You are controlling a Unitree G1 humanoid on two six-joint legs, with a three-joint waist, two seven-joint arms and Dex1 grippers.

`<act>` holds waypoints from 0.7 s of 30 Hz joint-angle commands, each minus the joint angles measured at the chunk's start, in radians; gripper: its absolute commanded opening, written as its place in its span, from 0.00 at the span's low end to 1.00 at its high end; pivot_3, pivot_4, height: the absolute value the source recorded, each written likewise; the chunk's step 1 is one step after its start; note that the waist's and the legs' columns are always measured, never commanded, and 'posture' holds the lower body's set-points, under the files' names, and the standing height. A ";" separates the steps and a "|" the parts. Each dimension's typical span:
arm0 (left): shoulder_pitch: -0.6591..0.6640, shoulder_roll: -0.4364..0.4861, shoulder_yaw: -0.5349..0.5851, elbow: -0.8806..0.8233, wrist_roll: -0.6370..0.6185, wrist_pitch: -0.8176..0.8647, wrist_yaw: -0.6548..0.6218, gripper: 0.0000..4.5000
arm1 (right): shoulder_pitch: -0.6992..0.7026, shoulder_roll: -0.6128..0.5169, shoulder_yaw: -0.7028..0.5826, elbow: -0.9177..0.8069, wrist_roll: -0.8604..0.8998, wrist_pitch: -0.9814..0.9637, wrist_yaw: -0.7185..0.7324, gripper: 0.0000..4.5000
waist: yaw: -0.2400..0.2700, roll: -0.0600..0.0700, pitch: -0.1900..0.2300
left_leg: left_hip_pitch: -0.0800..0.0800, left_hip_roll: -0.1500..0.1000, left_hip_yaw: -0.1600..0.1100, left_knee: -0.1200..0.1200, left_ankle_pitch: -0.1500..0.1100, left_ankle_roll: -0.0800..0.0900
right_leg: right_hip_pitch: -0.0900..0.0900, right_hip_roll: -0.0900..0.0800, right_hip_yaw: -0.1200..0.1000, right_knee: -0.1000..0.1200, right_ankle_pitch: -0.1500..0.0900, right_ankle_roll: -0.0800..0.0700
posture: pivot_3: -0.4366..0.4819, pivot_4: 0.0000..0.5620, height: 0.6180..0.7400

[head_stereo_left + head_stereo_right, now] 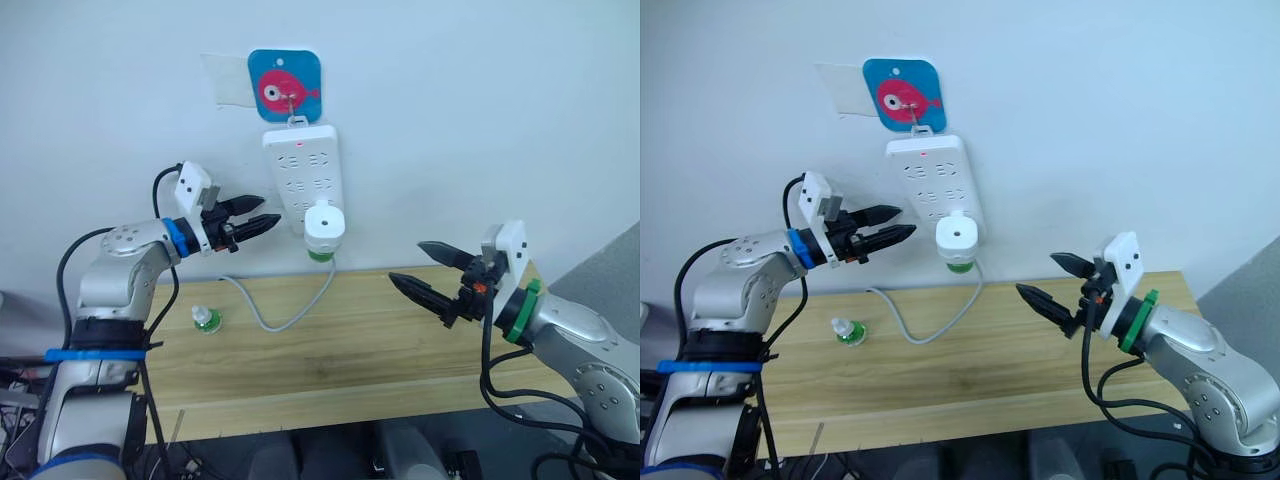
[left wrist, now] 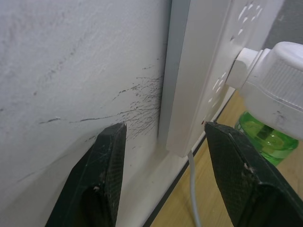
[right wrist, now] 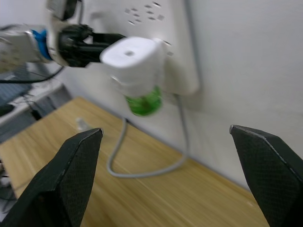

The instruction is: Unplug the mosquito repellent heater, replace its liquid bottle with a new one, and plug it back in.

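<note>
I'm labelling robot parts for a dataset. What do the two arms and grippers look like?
Both arms are silver-grey metal with black cables looping outside. The left gripper has two black pointed fingers, a white block on top and a blue wrist ring. The right gripper has the same black fingers and white block, but a green ring.

Left arm: silver-grey metal shell segments with small dark screws, rounded joint housing, blue ring at wrist, blue band lower on arm. Black cable loops along it. White boxy wrist-camera block above left gripper (image 1: 258, 216) of two black tapered pointed fingers.

Right arm: same silver-grey shells with dark screws, green ring at wrist, black cables looping beneath, white camera block, small orange-red detail by right gripper (image 1: 426, 270) of two black pointed fingers.
</note>
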 commanded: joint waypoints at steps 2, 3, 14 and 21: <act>-0.104 -0.030 -0.002 0.110 0.041 -0.083 -0.049 0.60 | -0.006 0.002 -0.019 -0.046 0.044 0.010 -0.054 1.00 | 0.001 0.001 0.001 | -0.002 -0.001 -0.004 0.004 0.000 0.000 | 0.002 0.001 0.000 0.000 0.001 0.001 | 0.23 0.37 1.00; -0.118 -0.037 -0.002 0.128 0.047 -0.092 -0.060 0.60 | -0.004 -0.001 -0.019 -0.048 0.046 0.010 -0.061 1.00 | 0.001 0.002 0.001 | -0.005 -0.002 -0.006 0.008 0.000 0.000 | 0.002 0.002 0.000 0.000 0.001 0.002 | 0.22 0.37 1.00; -0.165 -0.083 -0.002 0.184 0.081 -0.106 -0.131 0.60 | 0.028 -0.009 -0.016 -0.060 0.040 -0.008 -0.092 1.00 | 0.001 0.002 0.002 | -0.015 -0.014 -0.018 0.015 0.001 0.000 | 0.004 -0.003 0.001 -0.001 0.001 0.010 | 0.20 0.38 1.00; -0.155 -0.081 0.003 0.164 0.081 -0.091 -0.137 0.60 | 0.033 -0.004 -0.002 -0.055 0.032 -0.017 -0.088 1.00 | -0.006 0.002 0.002 | -0.015 -0.014 -0.019 0.015 0.001 0.001 | 0.004 -0.004 0.001 -0.001 0.001 0.010 | 0.22 0.39 1.00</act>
